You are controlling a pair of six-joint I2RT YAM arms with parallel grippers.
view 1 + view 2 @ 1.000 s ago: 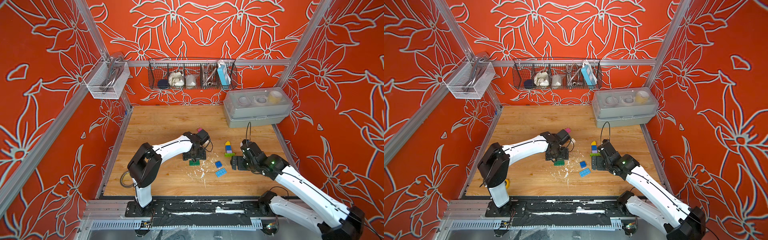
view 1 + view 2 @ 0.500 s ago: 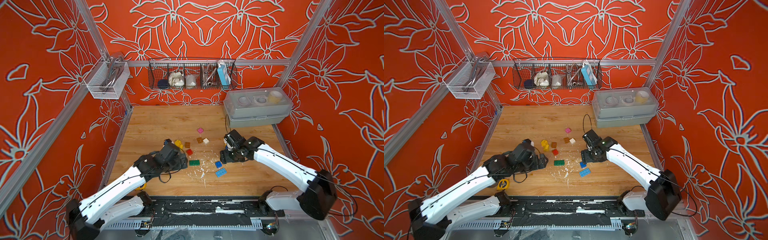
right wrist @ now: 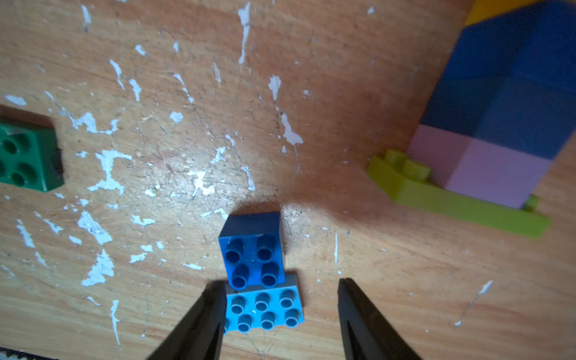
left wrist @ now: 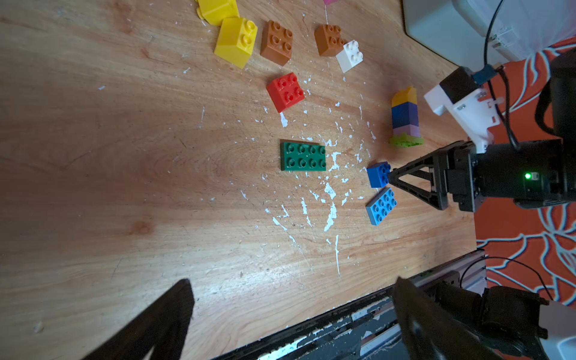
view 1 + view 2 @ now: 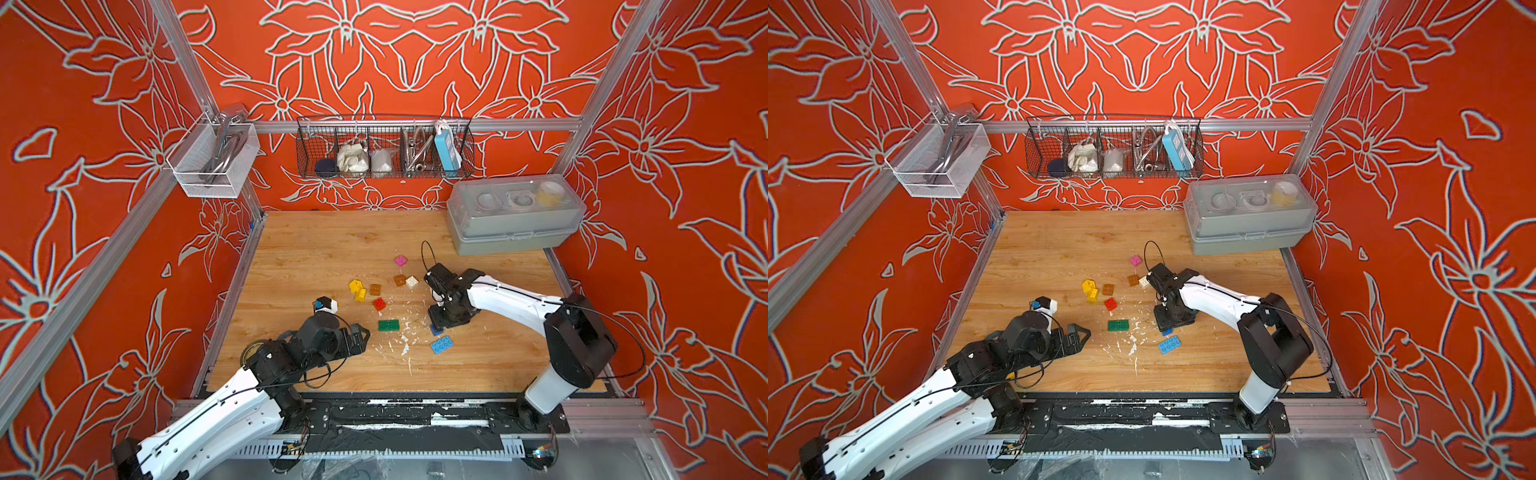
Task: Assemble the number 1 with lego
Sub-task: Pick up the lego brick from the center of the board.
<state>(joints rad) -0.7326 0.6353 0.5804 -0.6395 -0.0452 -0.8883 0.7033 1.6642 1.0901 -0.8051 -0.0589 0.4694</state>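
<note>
At the near edge a black rail [image 5: 415, 419] carries both arm bases. Just past it the left end effector [image 5: 362, 338] hangs high over bare wood, jaws spread wide with nothing between them. The bench [image 5: 332, 249] is pale planking, scuffed and littered with white flecks [image 5: 405, 349] around its middle. The lego lies there: a green plate [image 5: 388, 325] flat among the flecks, a light blue plate [image 3: 265, 308], and a blue brick [image 3: 252, 249] just beside it. The right end effector [image 3: 280, 282] points down at those two, jaws apart and gripping nothing. Close by stands a stack [image 4: 404, 118] of yellow, blue and lilac on a lime plate [image 4: 406, 141]. Farther on, a red brick [image 5: 379, 304], yellow bricks [image 5: 357, 289], brown bricks [image 5: 375, 289], a white brick [image 5: 412, 282] and a pink brick [image 5: 400, 261] lie scattered. A grey lidded box [image 5: 515, 220] sits in the far right corner, and a wire basket [image 5: 384, 145] hangs on the back wall. The orange walls [image 5: 395, 54] carry white flower outlines.
</note>
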